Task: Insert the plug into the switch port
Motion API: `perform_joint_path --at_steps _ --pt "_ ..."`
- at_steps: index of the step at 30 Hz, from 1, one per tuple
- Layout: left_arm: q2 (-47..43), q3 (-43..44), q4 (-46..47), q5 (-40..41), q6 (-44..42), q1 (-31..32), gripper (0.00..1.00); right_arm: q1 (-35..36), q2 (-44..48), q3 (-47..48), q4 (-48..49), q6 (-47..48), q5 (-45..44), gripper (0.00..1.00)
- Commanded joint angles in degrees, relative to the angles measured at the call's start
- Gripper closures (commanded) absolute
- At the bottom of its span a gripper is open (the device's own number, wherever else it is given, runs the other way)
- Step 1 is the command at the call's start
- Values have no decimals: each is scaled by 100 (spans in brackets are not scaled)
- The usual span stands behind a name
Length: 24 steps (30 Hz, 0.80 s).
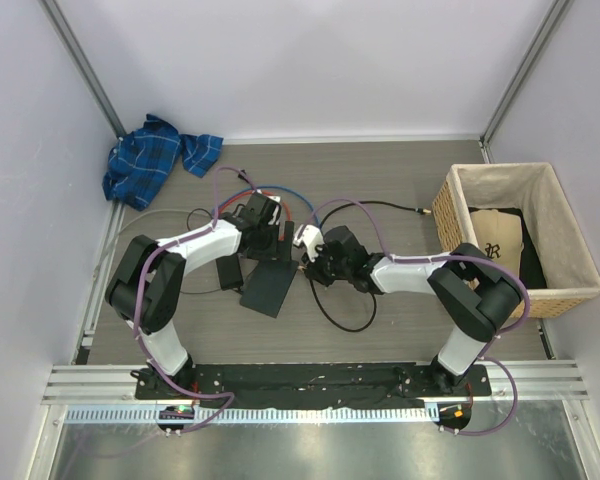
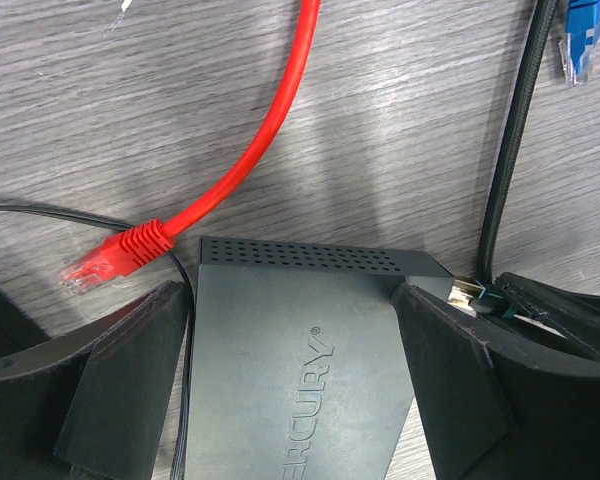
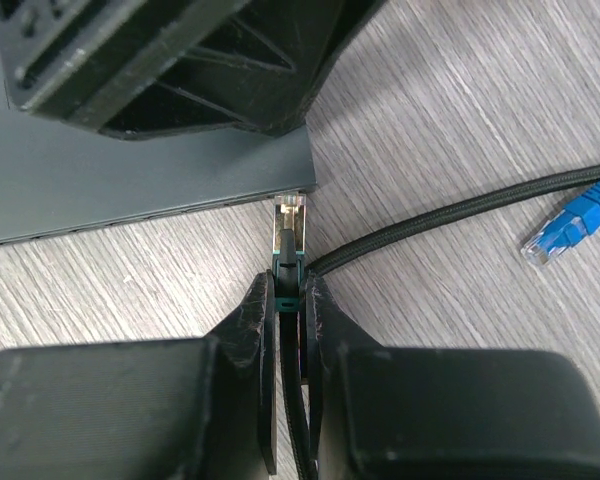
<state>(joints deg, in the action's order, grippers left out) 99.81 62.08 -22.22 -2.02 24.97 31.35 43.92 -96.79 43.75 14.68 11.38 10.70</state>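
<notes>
Plug (image 3: 291, 225) sits pinched in the tightly closed right gripper (image 3: 290, 298), tip at the edge of the switch (image 2: 280, 350), near its corner. Left gripper (image 2: 292, 310), spread wide, clamps the switch's sides. Port hidden from you: keep the plug square to that edge, push slowly.

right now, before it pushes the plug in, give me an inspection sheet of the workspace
surface: grey wood-grain table, no spills seen
job's things: Mercury switch; plug tip at its edge, not visibly seated
clutter: blue plaid cloth far left; wicker basket holding a cap, right
hands: left hand clamps the switch's sides; right hand shut on the plug
cables: red Ethernet cable, blue connector loose; black braided cable leaves the plug
surroundings: white walls, metal frame posts
</notes>
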Motion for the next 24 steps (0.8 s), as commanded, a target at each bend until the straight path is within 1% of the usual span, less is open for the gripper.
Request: perform_joint_path --at_steps 1,4,8,16,24 --pt "91 -91 -90 -290 -89 64 11 160 -24 310 71 242 29 99" --pt "118 -83 -134 -272 -63 64 11 274 64 266 88 339 -164 99" --pt "161 -74 -160 -307 -36 64 11 380 205 134 351 365 -419 99" --pt "126 -91 -195 -404 -54 73 11 389 38 99 756 304 -648 99" --pt "126 -135 -274 -466 -71 160 11 389 108 336 519 356 -622 99"
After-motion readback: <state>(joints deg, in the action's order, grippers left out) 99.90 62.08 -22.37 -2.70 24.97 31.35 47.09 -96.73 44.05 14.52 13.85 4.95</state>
